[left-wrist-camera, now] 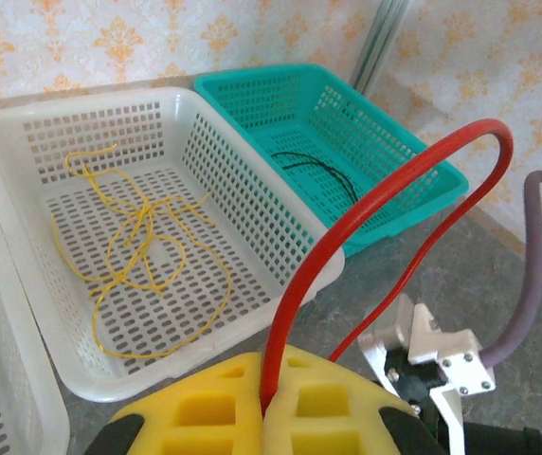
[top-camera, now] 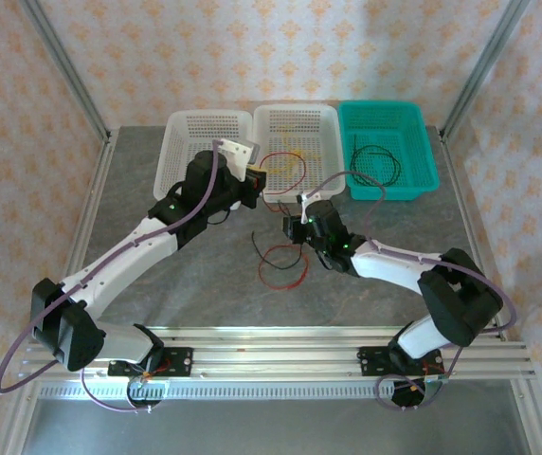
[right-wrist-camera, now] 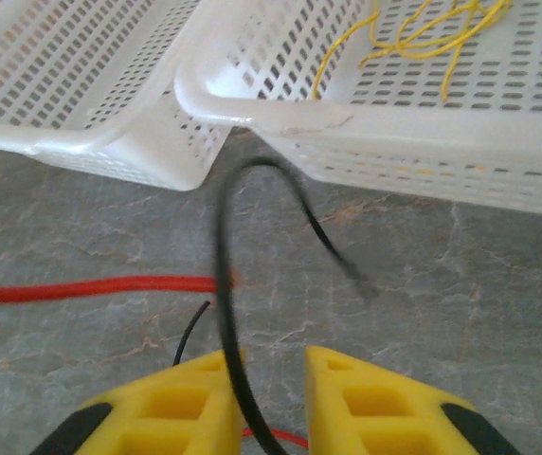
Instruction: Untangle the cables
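Observation:
My left gripper [left-wrist-camera: 273,365] is shut on a red cable [left-wrist-camera: 366,204], which arches up out of the yellow pads and drops back to the table. It hangs at the front of the white baskets [top-camera: 255,180]. Another red cable [top-camera: 280,267] lies looped on the table between the arms. My right gripper [right-wrist-camera: 276,365] hovers low over the table [top-camera: 290,227], its jaws apart. A black cable [right-wrist-camera: 228,284] runs between them against the left finger [right-wrist-camera: 195,398] and curls up in front. A yellow cable [left-wrist-camera: 138,246] lies in the middle white basket. Another black cable [left-wrist-camera: 323,175] lies in the teal basket.
Three baskets stand along the back: a left white one [top-camera: 209,142], the middle white one [top-camera: 297,118] and the teal one [top-camera: 389,114]. The middle basket's front rim [right-wrist-camera: 280,114] is close ahead of my right gripper. Open grey tabletop [top-camera: 176,284] lies in front.

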### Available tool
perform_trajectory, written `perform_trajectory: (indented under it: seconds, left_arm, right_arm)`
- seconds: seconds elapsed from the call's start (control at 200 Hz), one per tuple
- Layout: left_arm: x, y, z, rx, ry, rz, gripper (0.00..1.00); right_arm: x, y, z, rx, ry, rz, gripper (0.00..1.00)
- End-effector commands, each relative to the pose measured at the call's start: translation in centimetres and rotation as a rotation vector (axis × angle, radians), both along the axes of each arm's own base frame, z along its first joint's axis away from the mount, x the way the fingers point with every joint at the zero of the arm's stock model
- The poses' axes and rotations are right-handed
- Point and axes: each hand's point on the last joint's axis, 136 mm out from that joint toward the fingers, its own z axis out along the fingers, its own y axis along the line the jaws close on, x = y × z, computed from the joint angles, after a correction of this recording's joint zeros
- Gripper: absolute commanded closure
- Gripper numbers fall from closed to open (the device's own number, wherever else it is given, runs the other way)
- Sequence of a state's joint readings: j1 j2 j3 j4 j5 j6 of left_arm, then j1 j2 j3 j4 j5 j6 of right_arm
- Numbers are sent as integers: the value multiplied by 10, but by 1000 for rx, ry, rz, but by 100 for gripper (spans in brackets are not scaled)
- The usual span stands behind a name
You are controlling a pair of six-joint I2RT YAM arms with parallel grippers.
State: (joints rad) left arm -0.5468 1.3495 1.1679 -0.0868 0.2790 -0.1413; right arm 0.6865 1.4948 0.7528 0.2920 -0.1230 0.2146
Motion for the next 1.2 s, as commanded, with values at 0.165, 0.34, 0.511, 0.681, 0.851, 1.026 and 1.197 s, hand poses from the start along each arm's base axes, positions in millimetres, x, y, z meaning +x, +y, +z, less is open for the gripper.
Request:
perform_trajectory:
  seconds: [0.165,0.34,0.511,0.681,0.851,1.026,1.197]
  left_arm:
    - [-6,24,-3,21,-1,65,100]
    - [-10,54,-1,10,-14,153,100]
    - [-14,94,7,-36,-42,278,100]
    - [-12,110,1,-95,-19,338,100]
    - [-5,121,-1,-112,-4,405,100]
    - [6,138,12,-211,-26,477,100]
    - [30,155,11,-247,-5,539,100]
  right_arm:
    - [10,-24,8,-31,-27,-152,96]
    - [5,-41,-2,-84,1,-209,97]
    - [-6,-64,-13,-144,28,-270,96]
    - [-16,-81,-24,-191,56,-314,89]
    - [-17,-86,-5,-173,31,-332,63]
    - [-12,-76,44,-97,-53,-299,42]
    - [-5,-51,95,54,-127,-227,37]
